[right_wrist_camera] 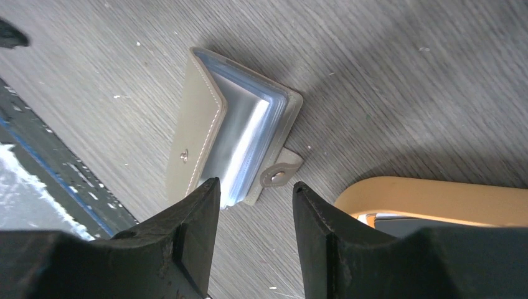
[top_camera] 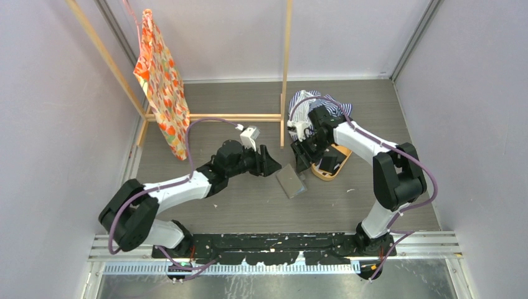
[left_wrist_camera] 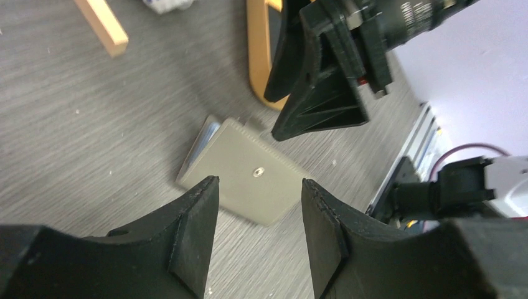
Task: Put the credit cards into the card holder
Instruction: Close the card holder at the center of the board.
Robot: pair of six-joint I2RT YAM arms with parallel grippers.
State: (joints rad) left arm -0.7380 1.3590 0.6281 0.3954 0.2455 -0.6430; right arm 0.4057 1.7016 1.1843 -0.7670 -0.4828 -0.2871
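The grey-taupe card holder (top_camera: 291,181) lies on the table between my two grippers, slightly ajar, with clear sleeves and its snap tab (right_wrist_camera: 280,173) showing in the right wrist view (right_wrist_camera: 205,134). It also shows in the left wrist view (left_wrist_camera: 249,180). My left gripper (top_camera: 271,163) is open and empty just left of it. My right gripper (top_camera: 303,159) is open and empty just above its right end. A black credit card (top_camera: 329,164) lies in the orange-tan tray (top_camera: 339,169); card edges show in the right wrist view (right_wrist_camera: 398,223).
A striped cloth (top_camera: 309,103) lies behind the right arm. A wooden frame (top_camera: 286,75) stands at the back, with an orange patterned bag (top_camera: 162,84) hanging on its left. The tray rim shows in both wrist views (left_wrist_camera: 257,56) (right_wrist_camera: 436,196).
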